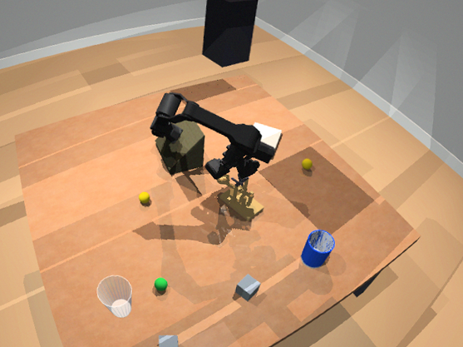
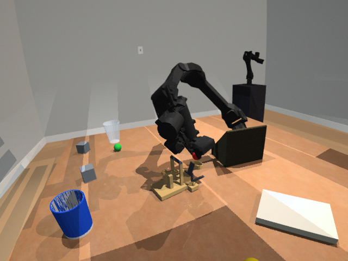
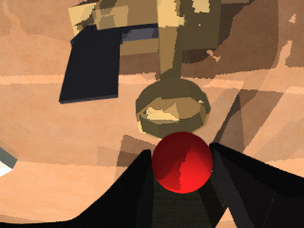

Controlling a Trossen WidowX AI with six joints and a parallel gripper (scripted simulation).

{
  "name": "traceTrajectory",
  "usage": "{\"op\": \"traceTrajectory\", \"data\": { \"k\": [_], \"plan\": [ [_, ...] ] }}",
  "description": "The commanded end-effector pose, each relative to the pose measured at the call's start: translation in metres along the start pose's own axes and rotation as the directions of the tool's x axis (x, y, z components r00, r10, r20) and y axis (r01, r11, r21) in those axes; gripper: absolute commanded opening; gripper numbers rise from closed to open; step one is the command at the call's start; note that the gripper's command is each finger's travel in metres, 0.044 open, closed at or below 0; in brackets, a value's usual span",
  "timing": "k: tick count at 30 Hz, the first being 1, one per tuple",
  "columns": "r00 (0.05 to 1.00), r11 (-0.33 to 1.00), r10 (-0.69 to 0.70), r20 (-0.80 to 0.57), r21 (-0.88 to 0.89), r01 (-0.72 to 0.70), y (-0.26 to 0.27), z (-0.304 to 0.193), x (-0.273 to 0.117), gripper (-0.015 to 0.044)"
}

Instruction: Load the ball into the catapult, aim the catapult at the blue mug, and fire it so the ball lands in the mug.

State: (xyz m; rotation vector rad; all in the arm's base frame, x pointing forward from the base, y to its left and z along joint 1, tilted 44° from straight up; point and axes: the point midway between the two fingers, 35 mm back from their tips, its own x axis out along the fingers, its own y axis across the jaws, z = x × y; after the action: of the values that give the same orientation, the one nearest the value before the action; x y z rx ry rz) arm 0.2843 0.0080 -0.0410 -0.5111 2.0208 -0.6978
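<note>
My gripper (image 3: 180, 154) is shut on the red ball (image 3: 182, 166) (image 2: 194, 156); in the top view the arm hides the ball. The tan wooden catapult (image 1: 243, 207) (image 2: 168, 193) stands upright under the wrist. The ball is held just above the catapult arm's round cup (image 2: 198, 166) (image 3: 173, 86). In the wrist view the ball overlaps the cup's near rim, and the cup looks empty. A dark blue lever (image 3: 90, 66) (image 2: 192, 170) is beside the catapult arm. The blue mug (image 1: 315, 253) (image 2: 73, 222) stands upright, apart from the catapult's base end.
A green ball (image 1: 160, 284) (image 2: 117, 147) lies by a clear cup (image 1: 114, 290) (image 2: 112, 131). Grey blocks (image 1: 248, 287) (image 1: 168, 345) and yellow balls (image 1: 144, 198) (image 1: 306, 164) lie around. A dark green angular block (image 1: 191, 145) (image 2: 244, 145) and a white slab (image 2: 294, 216) are near the arm.
</note>
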Motion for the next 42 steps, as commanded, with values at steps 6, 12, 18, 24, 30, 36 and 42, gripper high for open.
{"op": "traceTrajectory", "data": {
  "k": [6,12,18,24,30,36,42],
  "plan": [
    [1.000,1.000,-0.011,-0.008,-0.009,0.011,0.000,0.003,0.015,0.0000],
    [1.000,1.000,0.000,0.002,0.001,0.000,0.000,0.005,0.010,0.0000],
    [1.000,1.000,0.000,0.002,0.001,0.000,0.000,0.005,0.010,0.0053],
    [1.000,1.000,0.000,0.002,0.001,0.000,0.000,0.005,0.010,0.0210],
    [0.994,0.999,0.036,0.101,-0.044,-0.032,0.001,-0.017,-0.052,0.0367],
    [0.984,0.995,0.067,0.167,-0.084,-0.053,0.000,-0.040,-0.093,0.0440],
    [0.958,0.990,0.099,0.268,-0.120,-0.069,0.015,0.005,-0.084,0.0440]
  ]
}}
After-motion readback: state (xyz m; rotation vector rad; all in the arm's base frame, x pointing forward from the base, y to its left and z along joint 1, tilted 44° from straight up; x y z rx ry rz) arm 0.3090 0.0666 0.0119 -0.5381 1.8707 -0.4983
